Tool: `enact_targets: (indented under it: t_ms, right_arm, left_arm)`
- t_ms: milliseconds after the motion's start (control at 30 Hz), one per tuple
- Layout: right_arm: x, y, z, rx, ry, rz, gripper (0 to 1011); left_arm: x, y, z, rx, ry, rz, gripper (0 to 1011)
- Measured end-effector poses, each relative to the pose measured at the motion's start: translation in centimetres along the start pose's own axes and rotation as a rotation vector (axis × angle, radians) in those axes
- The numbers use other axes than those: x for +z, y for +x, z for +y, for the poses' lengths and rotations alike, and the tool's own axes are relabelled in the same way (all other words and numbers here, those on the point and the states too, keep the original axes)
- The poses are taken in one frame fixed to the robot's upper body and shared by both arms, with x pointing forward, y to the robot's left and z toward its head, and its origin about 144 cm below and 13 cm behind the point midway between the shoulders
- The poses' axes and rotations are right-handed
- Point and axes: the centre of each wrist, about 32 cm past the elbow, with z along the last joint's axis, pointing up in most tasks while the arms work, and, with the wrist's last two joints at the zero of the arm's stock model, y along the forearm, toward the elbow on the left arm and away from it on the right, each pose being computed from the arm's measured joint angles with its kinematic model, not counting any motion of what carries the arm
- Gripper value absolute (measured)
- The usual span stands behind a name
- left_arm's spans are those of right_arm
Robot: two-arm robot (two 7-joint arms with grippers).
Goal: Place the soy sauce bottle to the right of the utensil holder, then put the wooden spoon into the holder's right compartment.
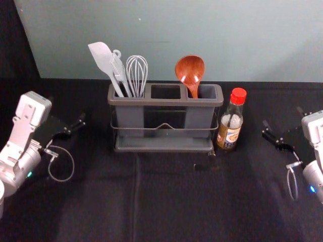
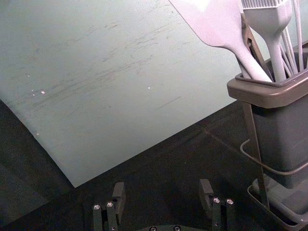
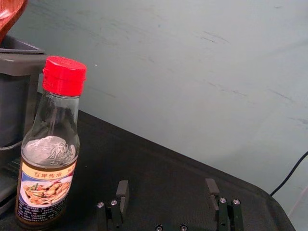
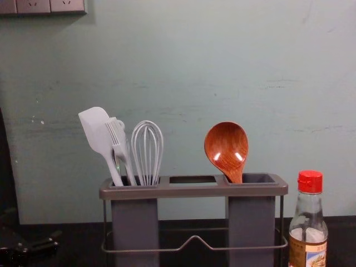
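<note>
Soy sauce bottle: clear glass with a red screw cap and a picture label (image 1: 230, 121), upright on the worktop just beside the holder's right end; I cannot tell whether the 2 touch.
Wooden spoon: reddish-brown, glossy (image 1: 190, 70), in the holder's right compartment, handle down, bowl up, leaning a little left.
Utensil holder: grey plastic with a brownish-grey rim (image 1: 164, 101), a wire frame and a low tray, upright near the worktop's far edge, 3 openings side by side.
Left compartment: a white spatula (image 1: 102, 58), a pale fork-shaped utensil (image 4: 119, 142) and a white wire whisk (image 1: 137, 74), all handle down.
My right pincer: (image 1: 282, 116) over the worktop's right side, right of the bottle and apart from it; its 2 fingers (image 3: 122, 195) are spread.
My left pincer: (image 1: 66, 108) over the worktop's left side, left of the holder and apart from it; its 2 fingers (image 2: 118, 195) are spread too.
Worktop: black-covered (image 1: 171, 201), its far edge along a pale grey-green wall (image 1: 272, 50).
Cable: thin, black (image 3: 290, 174), against the wall, beyond the worktop's far edge.
</note>
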Motion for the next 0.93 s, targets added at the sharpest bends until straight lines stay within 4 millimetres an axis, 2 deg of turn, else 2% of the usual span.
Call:
enact_targets:
  t_ms: [933]
  right_arm:
    - [0.0,0.0,0.0,0.0,0.0,0.0,1002]
  left_arm:
    - [0.0,0.0,0.0,0.0,0.0,0.0,1005]
